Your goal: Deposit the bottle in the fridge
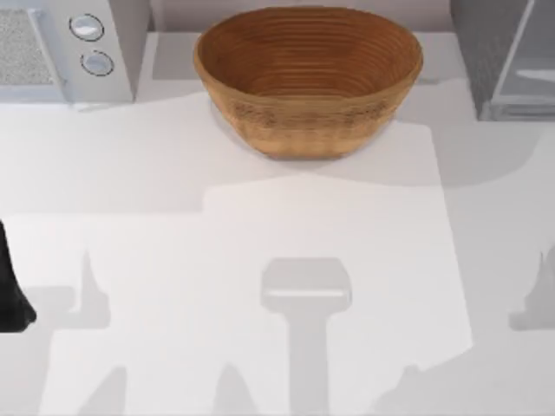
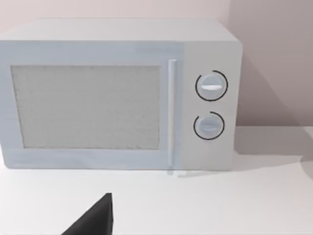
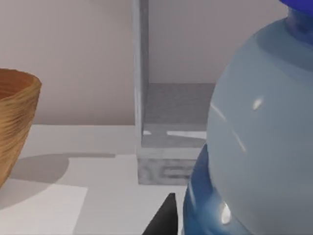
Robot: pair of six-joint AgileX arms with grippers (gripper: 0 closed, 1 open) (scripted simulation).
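Note:
The bottle (image 3: pixel 259 147) looms very close in the right wrist view, clear with a blue label band low down and a bright-blue cap (image 3: pixel 298 7). My right gripper (image 3: pixel 230 227) is shut on the bottle, and one dark finger (image 3: pixel 164 220) shows against its side. Behind the bottle stands the fridge (image 3: pixel 176 112), its grey inside visible past a pale upright frame. From above, the fridge (image 1: pixel 507 61) sits at the table's back right corner. My left arm (image 1: pixel 10 295) is parked at the table's left edge.
A large woven basket (image 1: pixel 308 78) stands at the back middle, left of the fridge. A white microwave (image 1: pixel 61 48) with two round knobs occupies the back left corner, and the left wrist view faces its front (image 2: pixel 117 98).

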